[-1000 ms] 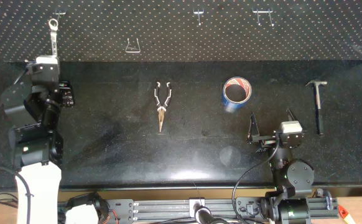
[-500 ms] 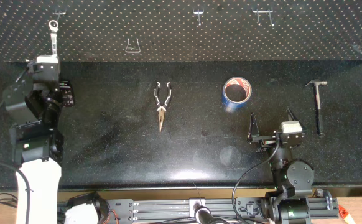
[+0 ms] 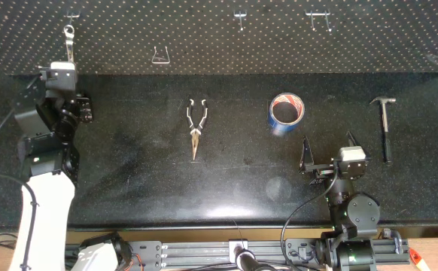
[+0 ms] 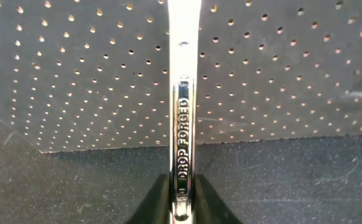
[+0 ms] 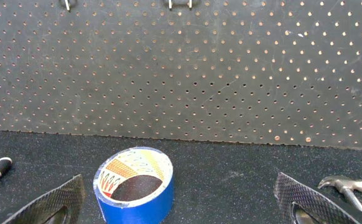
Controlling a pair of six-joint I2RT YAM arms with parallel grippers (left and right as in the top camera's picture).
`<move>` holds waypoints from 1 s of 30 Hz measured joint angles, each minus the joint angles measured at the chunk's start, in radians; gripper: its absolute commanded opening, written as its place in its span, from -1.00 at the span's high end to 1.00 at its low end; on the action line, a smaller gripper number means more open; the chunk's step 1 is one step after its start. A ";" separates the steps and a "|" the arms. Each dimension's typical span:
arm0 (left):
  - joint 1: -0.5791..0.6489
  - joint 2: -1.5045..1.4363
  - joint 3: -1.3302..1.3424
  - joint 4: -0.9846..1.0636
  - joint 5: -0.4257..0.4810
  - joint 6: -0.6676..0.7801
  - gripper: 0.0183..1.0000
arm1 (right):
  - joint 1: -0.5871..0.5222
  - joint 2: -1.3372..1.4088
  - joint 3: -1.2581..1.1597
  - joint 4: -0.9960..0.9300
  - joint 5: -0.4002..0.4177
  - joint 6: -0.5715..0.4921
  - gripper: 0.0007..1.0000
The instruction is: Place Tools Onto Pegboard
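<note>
Wrench (image 3: 68,41) raised up pegboard (image 3: 279,38), clamped in left hand (image 4: 181,202)

2 black arms (image 3: 352,207), 1 white link (image 3: 44,218)

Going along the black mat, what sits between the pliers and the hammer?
A roll of blue tape sits between the pliers and the hammer, touching neither; the top view shows it.

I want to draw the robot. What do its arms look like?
Both are mostly black with round joints. The left arm has a long white section. The right arm has a pale wrist block and textured black fingers. Black cables loop nearby.
</note>
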 measured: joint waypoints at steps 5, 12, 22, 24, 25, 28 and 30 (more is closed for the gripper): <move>0.000 0.031 0.057 -0.009 -0.004 -0.013 -0.99 | 0.000 0.000 0.000 0.000 0.000 0.000 -0.98; -0.001 -0.259 0.076 -0.478 -0.030 -0.014 -0.99 | 0.000 0.000 0.000 0.000 0.000 0.000 -0.98; -0.001 -0.937 0.079 -0.793 -0.077 -0.014 -0.99 | 0.000 -0.001 0.000 0.000 0.000 0.000 -0.98; -0.001 -0.937 0.079 -0.801 -0.053 -0.014 -0.99 | 0.000 -0.001 0.000 0.000 0.000 0.000 -0.98; -0.001 -0.938 0.079 -0.801 -0.043 -0.014 -0.99 | 0.000 -0.001 0.000 0.000 0.000 0.000 -0.98; -0.001 -0.938 0.079 -0.801 0.024 -0.014 -0.99 | 0.000 -0.001 0.000 0.000 0.000 0.000 -0.98; -0.095 -0.933 0.079 -0.762 0.023 -0.090 -0.99 | 0.000 -0.001 0.000 0.000 0.000 0.000 -0.98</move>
